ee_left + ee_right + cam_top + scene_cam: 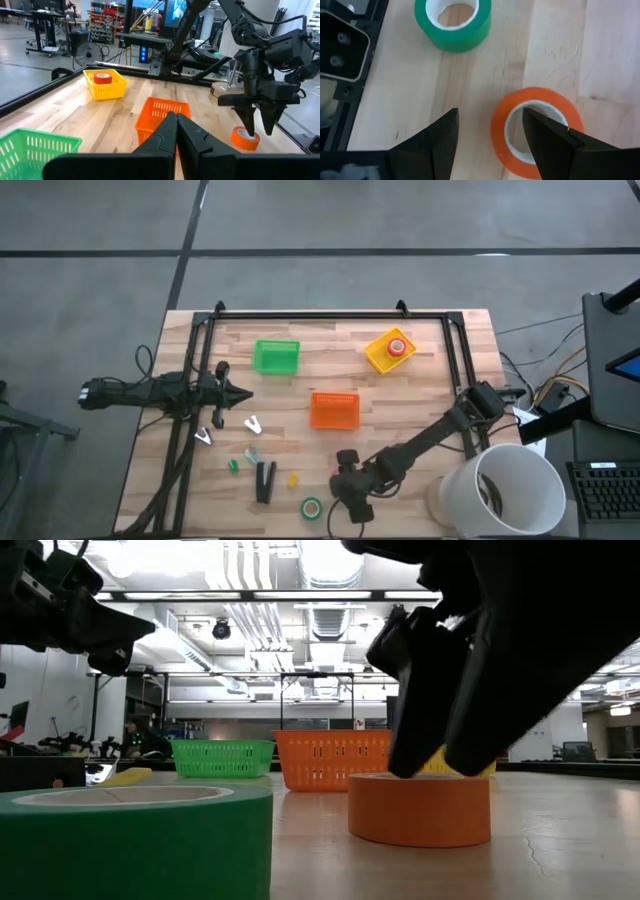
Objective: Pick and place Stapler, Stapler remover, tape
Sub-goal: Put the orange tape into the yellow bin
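Note:
An orange tape roll (535,130) lies flat near the table's front edge, with a green tape roll (312,507) beside it to the left. My right gripper (490,120) is open and slants down over the orange roll. One finger (547,137) stands over the roll's hole and the other (437,140) outside its wall; I see no touch. The black stapler (264,480) lies left of the green roll. A small silvery clawed piece (252,425), seemingly the stapler remover, lies farther back. My left gripper (243,393) waits shut and level at the table's left.
An orange basket (334,410) stands mid-table and a green basket (277,357) at the far left. A yellow basket (390,350) at the far right holds a red tape roll (398,346). A white bucket (505,490) stands at the front right corner. Small green and yellow pieces lie beside the stapler.

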